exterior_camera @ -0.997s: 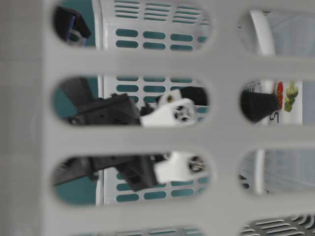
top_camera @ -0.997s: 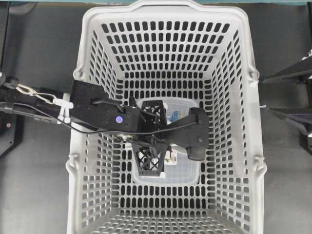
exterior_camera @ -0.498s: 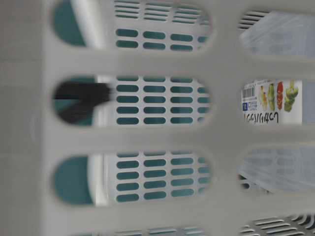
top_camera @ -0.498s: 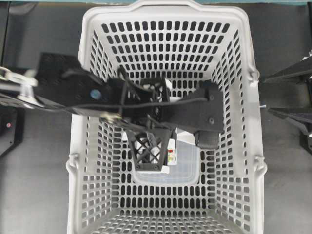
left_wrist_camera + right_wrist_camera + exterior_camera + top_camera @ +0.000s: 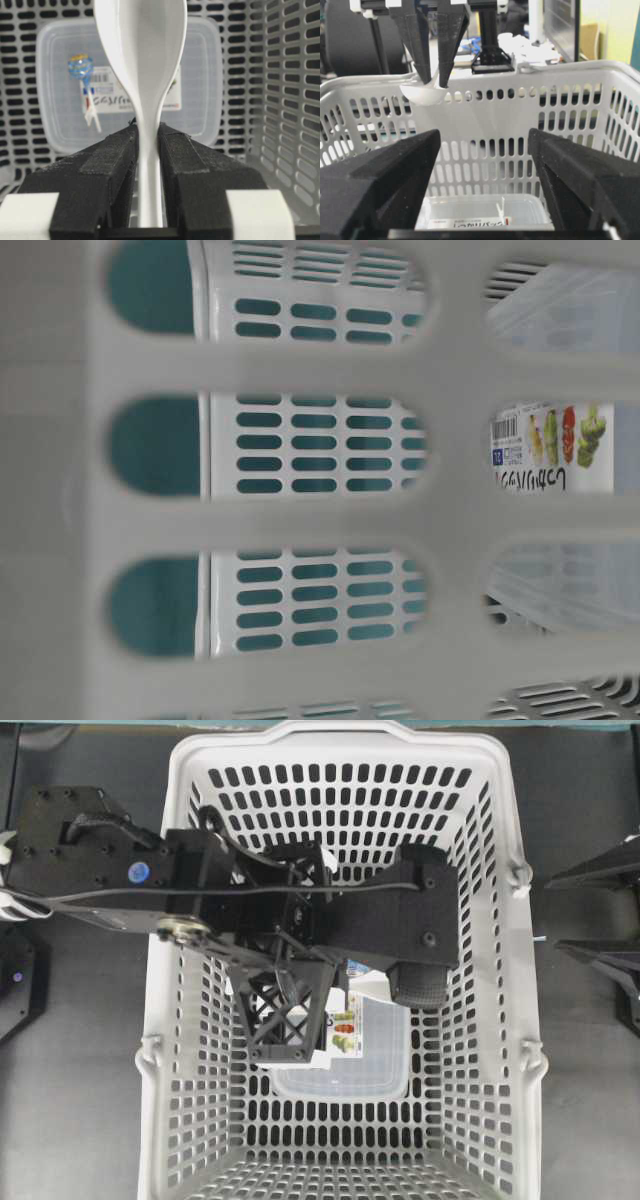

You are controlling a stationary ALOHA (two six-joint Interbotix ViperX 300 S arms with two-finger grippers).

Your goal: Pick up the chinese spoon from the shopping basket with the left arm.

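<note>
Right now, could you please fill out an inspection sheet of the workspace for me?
Surface: dark tabletop, with the shopping basket standing on it.
Job's things: chinese spoon clamped by its handle in the left gripper, lifted to about the basket's rim in the right wrist view.
Clutter: clear lidded container with a printed label on the basket floor; a lollipop lies on it.
Grippers: left jaws shut on the spoon; right gripper open, outside the basket.
Cables: black cables run along the left arm.
Surroundings: blurred equipment behind the basket; nothing else seen.
</note>
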